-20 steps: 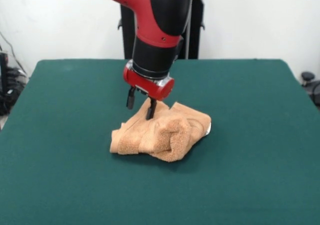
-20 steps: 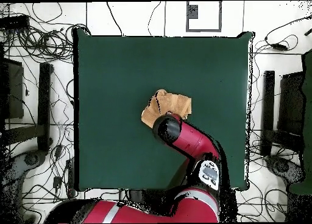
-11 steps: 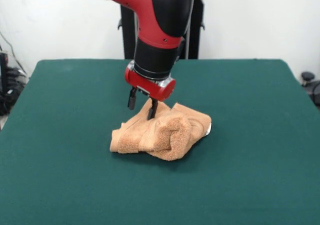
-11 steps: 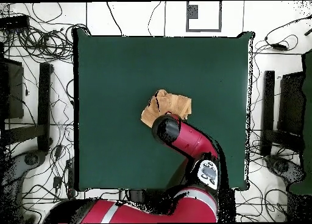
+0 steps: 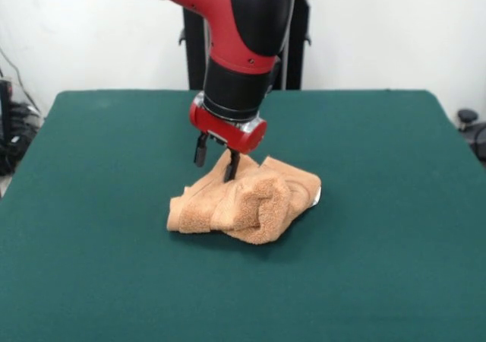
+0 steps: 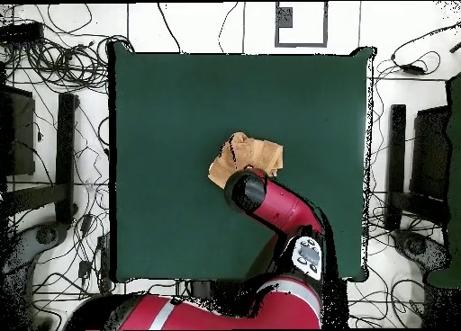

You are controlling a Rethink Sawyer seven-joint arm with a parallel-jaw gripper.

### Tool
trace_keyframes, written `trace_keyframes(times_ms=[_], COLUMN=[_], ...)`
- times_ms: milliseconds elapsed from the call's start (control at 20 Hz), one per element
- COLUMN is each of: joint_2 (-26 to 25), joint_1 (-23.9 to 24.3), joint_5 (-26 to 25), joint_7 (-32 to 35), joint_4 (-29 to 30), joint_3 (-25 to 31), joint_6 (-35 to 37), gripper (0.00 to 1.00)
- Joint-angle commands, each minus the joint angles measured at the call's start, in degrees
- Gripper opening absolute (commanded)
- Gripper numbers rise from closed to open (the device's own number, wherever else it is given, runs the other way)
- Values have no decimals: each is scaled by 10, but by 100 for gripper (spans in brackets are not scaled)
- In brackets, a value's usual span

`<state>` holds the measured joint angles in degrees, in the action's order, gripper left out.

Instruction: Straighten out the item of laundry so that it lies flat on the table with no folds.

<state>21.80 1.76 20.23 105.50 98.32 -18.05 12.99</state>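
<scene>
The item of laundry (image 5: pixel 247 197) is an orange-tan towel lying crumpled in a bunched heap near the middle of the green table (image 5: pixel 380 205), with thick rolled folds at its front and a small white tag at its right edge. My gripper (image 5: pixel 215 161) hangs just over the heap's back left part and is open. One black finger stands clear of the cloth on the left; the other touches or overlaps the towel's raised back edge. In the overhead view the towel (image 6: pixel 255 154) shows partly, and the arm's wrist (image 6: pixel 245 189) covers its near edge and hides the gripper.
The table's (image 6: pixel 162 120) green top extends wide on every side of the towel. Beyond its edges in the overhead view lie tangled cables (image 6: pixel 54 67) and black stands (image 6: pixel 65 147) on a white floor.
The wrist has not moved. The towel's shape and place are the same, and the gripper stays open.
</scene>
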Motion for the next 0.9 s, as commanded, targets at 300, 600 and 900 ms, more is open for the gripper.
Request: trace_keyframes(times_ms=[300,600,900], joint_2=[-9,-4,-6], joint_1=[-15,-4,-5], joint_5=[-14,-20,-15], joint_7=[87,79,85], joint_4=[0,7,8], joint_3=[51,62,62], joint_6=[-17,-20,-20], gripper=[100,0,0])
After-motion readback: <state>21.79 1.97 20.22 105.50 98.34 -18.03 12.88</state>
